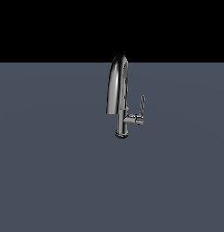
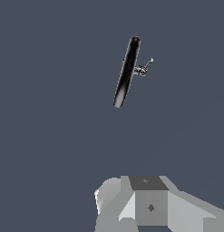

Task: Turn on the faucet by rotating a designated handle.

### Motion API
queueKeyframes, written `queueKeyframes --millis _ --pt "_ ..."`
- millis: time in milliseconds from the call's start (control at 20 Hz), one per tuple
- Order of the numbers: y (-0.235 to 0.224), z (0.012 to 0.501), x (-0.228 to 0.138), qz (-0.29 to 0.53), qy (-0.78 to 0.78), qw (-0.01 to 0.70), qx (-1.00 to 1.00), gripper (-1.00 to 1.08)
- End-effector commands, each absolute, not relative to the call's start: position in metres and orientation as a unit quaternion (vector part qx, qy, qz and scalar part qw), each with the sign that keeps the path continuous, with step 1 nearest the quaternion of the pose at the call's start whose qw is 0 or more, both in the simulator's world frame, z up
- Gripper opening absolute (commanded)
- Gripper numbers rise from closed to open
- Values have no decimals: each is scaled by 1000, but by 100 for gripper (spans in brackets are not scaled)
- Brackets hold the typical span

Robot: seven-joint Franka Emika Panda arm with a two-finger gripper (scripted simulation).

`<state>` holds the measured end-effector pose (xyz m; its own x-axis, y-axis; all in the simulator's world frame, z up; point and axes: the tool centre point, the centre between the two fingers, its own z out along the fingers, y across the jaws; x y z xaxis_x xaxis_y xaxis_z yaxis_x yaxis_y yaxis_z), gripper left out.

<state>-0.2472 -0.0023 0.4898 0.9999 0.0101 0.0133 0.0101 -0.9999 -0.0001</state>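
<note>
The chrome faucet (image 1: 119, 86) stands upright on the grey surface, its arched spout curving toward the exterior view's left. The handle (image 1: 142, 105) is a thin lever rising from a short stub on the side of the stem that faces the exterior view's right. From the wrist view the faucet (image 2: 126, 72) appears from above as a dark elongated bar, with the handle (image 2: 148, 64) sticking out beside it. It lies far from the camera. A white and grey blocky part of the arm (image 2: 149, 206) fills the picture's edge. No fingertips show, and the exterior view shows no arm.
A flat blue-grey surface (image 1: 50, 172) spreads all around the faucet, with a black background beyond its far edge. No other objects show.
</note>
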Motion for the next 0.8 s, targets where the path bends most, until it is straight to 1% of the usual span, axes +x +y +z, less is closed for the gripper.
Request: queueKeyframes --millis 0,400,750 --pt "-2 490 -247 -7 -5 0 -1000 -100" --pt "-3 489 -238 3 7 12 -1000 -100" --pt "-6 486 -215 28 40 43 -998 -100"
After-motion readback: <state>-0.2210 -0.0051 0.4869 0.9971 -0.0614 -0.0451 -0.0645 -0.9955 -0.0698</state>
